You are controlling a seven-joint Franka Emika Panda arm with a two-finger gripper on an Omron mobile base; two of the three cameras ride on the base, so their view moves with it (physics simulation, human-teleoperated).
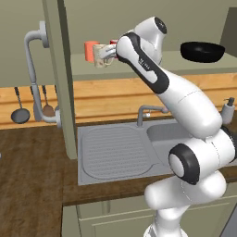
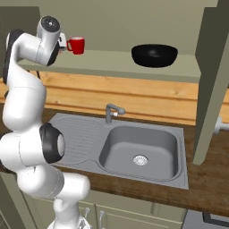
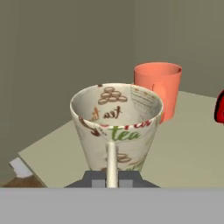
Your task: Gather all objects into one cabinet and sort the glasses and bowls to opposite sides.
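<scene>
My gripper (image 3: 112, 178) is shut on the thin handle of the beige patterned mug (image 3: 116, 124), which is upright over the left end of the cabinet's pale green shelf (image 3: 179, 148). Its base is hidden behind my fingers. Just behind it stands the orange-red mug (image 3: 158, 87), and a sliver of the glossy red cup (image 3: 220, 107) shows at the right edge. From the left base view, the beige mug (image 1: 100, 55) sits beside the orange-red mug (image 1: 90, 51). The red cup (image 2: 76, 45) stands next to my hand. The black bowl (image 2: 154, 55) rests at the shelf's right end.
The olive cabinet door (image 1: 60, 78) hangs open at the left with its curved grey handle (image 1: 32, 69). Below are a steel sink (image 2: 141, 150), a faucet (image 2: 112, 112), a soap dispenser (image 1: 227, 110) and hanging utensils (image 1: 21, 111) over the wooden counter (image 1: 28, 176).
</scene>
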